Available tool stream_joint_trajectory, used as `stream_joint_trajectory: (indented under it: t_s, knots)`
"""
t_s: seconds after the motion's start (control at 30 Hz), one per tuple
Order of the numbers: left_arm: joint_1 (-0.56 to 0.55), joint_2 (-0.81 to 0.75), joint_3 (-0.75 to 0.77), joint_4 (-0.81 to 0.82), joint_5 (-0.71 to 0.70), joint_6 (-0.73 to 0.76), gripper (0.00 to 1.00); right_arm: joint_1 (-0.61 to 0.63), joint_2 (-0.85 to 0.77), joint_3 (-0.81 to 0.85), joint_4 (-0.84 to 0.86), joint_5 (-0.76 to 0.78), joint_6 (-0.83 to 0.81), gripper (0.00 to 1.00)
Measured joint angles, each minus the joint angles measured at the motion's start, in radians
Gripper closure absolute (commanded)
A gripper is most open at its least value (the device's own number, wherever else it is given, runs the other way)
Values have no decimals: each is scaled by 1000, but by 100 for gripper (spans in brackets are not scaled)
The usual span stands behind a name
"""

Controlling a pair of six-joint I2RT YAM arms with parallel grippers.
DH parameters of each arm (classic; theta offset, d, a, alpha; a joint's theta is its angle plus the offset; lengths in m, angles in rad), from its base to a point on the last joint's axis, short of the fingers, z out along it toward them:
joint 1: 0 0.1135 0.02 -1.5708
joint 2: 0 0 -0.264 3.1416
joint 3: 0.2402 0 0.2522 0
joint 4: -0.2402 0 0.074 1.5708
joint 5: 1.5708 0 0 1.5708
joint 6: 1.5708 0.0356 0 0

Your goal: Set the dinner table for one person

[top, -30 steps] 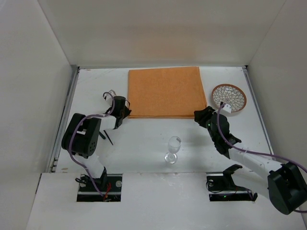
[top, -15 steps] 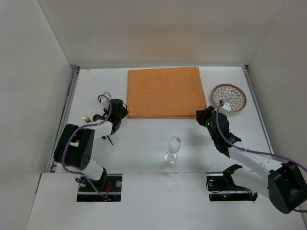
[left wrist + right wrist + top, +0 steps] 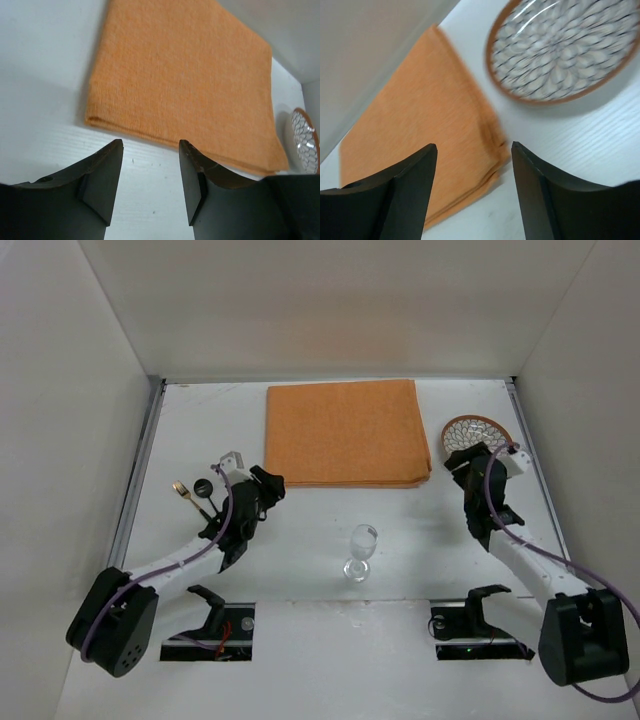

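The dinner table (image 3: 310, 530) is a white surface with walls around it. A rectangular orange cloth (image 3: 345, 430) lies at its far middle. A patterned plate with a brown rim (image 3: 478, 428) lies right of the cloth. A clear wine glass (image 3: 360, 552) stands upright near the front middle. My left gripper (image 3: 270, 484) is open and empty just before the cloth's near left corner (image 3: 100, 117); its jaws frame bare table (image 3: 150, 150). My right gripper (image 3: 464, 460) is open and empty between the cloth's near right corner (image 3: 490, 160) and the plate (image 3: 560, 45).
A gold-tipped utensil (image 3: 181, 489) and a small dark round item (image 3: 203, 486) lie on the table left of my left arm. White walls close the table at the far side and both sides.
My left gripper rose near the cloth's near left corner, uncovering more of the utensils on the left. My right gripper moved right and away, up to the plate's near edge.
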Motion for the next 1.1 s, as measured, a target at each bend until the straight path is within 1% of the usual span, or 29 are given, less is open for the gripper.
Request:
stream_joint_trajectory:
  t_s: [0.1, 0.2, 0.27, 0.37, 0.7, 0.73, 0.8, 0.9, 1.03, 1.1]
  knots:
    - [-32, 7, -41, 28, 8, 16, 54, -146, 51, 3, -2, 11, 29, 28]
    - [-40, 18, -52, 56, 20, 38, 53, -304, 134, 7, 0, -14, 61, 28]
    - [-46, 18, -52, 76, 21, 48, 53, -391, 199, 19, 2, -43, 84, 30]
    - [-57, 18, -52, 108, 24, 55, 53, -473, 298, 47, 8, -88, 112, 34]
    - [-60, 58, -52, 143, 37, 57, 52, -567, 537, 135, 117, -248, 163, 39]
    - [-59, 64, -52, 146, 40, 57, 52, -571, 552, 139, 127, -262, 167, 44]
    - [-58, 70, -52, 146, 45, 57, 52, -573, 579, 142, 147, -287, 180, 45]
    - [-53, 71, -52, 149, 48, 56, 52, -572, 600, 142, 163, -316, 200, 50]
    - [-45, 79, -52, 158, 53, 53, 52, -572, 608, 142, 179, -349, 219, 61]
    - [-42, 84, -52, 161, 55, 52, 52, -572, 613, 143, 184, -362, 233, 61]
